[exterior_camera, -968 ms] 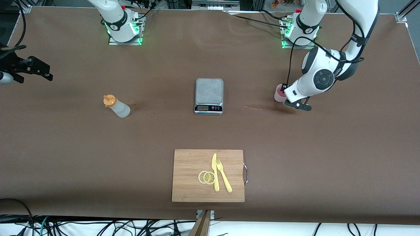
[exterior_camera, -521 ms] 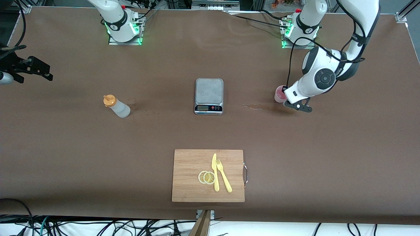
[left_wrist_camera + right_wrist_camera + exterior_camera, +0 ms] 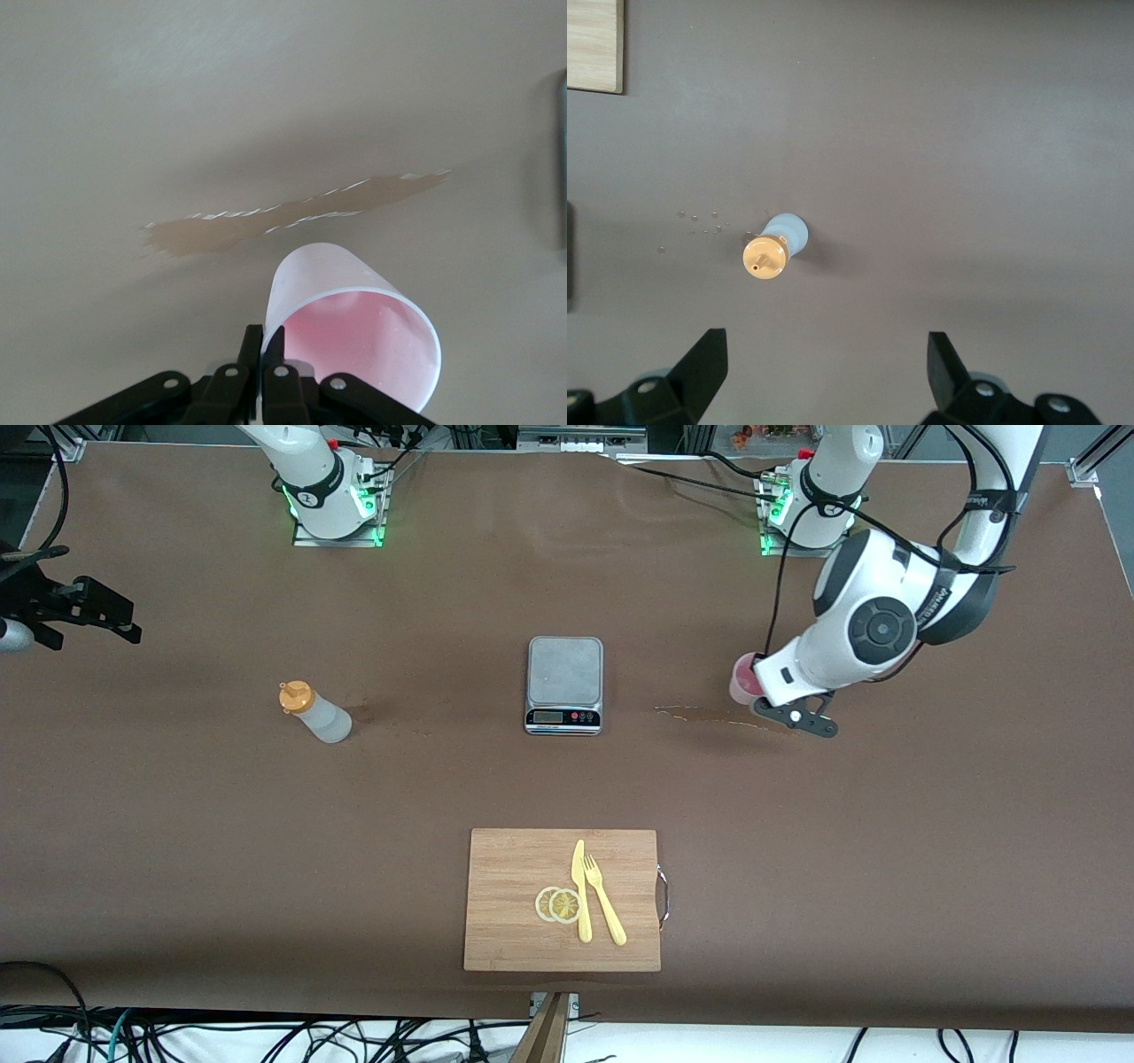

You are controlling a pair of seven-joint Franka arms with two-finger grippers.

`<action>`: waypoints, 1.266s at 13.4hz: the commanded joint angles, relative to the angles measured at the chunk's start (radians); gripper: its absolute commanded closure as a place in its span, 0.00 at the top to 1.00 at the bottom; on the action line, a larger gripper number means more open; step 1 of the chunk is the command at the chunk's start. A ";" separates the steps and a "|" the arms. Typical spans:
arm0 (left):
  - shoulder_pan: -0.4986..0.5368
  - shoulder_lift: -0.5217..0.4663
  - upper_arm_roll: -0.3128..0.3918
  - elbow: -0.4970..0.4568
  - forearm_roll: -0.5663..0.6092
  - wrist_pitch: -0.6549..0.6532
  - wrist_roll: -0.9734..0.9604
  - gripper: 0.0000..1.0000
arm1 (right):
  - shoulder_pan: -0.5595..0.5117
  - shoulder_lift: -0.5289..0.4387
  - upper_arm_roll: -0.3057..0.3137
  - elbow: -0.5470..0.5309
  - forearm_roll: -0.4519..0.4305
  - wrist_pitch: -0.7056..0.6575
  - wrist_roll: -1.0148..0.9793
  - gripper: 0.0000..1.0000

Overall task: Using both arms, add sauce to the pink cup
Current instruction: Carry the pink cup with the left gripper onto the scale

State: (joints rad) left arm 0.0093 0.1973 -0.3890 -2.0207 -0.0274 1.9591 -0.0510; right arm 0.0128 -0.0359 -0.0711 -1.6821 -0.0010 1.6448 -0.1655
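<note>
Pink cup [image 3: 742, 677] first, in the front view: it sits in the upper half of the frame toward the left arm's end of the surface [image 3: 886, 850], level with the kitchen scale [image 3: 565, 682]. A second ago the left tool [image 3: 756, 680] was only partly closed beside it. Now the tool is clamped on the cup's rim, the arm has risen, and the cup has shifted a little toward the scale. It looks to be well clear of the surface, though the arm hides its base. A thin brownish streak [image 3: 709, 716] lies on the surface just beside the cup. The sauce bottle [image 3: 314, 713] has not moved. It stands in the upper half of the frame toward the right arm's end, well apart from the cup. The right tool [image 3: 124, 620] waits at the very edge of the frame, untouched by any of this. A bamboo cutting board [image 3: 514, 903] with lemon slices, a knife and a fork sits at lower middle.

Left wrist view: the left tool [image 3: 268, 350] has its fingers pinched together on the wall of the pink cup [image 3: 354, 328] at the rim. The cup's mouth faces the camera, empty and pink inside. The streak [image 3: 292, 212] runs across the surface near it.

Right wrist view: the right tool [image 3: 824, 372] has its jaws spread wide and holds nothing. The sauce bottle [image 3: 775, 248] is seen from above, upright, with its orange cap toward the camera.

So the cup half of the job seems secured. The bottle is not yet picked up, and no sauce has gone in.
</note>
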 commanded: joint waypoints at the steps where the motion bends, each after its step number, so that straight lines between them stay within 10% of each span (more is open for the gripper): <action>1: -0.032 0.132 -0.098 0.138 -0.046 -0.023 -0.177 0.00 | -0.010 0.010 -0.001 0.027 0.013 -0.014 -0.032 1.00; 5: -0.192 0.345 -0.100 0.359 -0.059 0.047 -0.517 0.00 | -0.008 0.018 -0.006 0.027 0.016 -0.010 -0.032 1.00; 8: -0.308 0.412 -0.091 0.352 -0.042 0.223 -0.770 0.00 | -0.010 0.019 -0.007 0.029 0.016 -0.013 -0.037 1.00; 17: -0.358 0.389 -0.097 0.338 0.002 0.109 -0.865 0.00 | -0.010 0.005 -0.018 0.029 0.018 -0.045 -0.215 1.00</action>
State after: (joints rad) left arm -0.3370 0.6091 -0.4954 -1.6921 -0.0593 2.1196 -0.8958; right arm 0.0064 -0.0301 -0.0906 -1.6765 -0.0004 1.6232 -0.3330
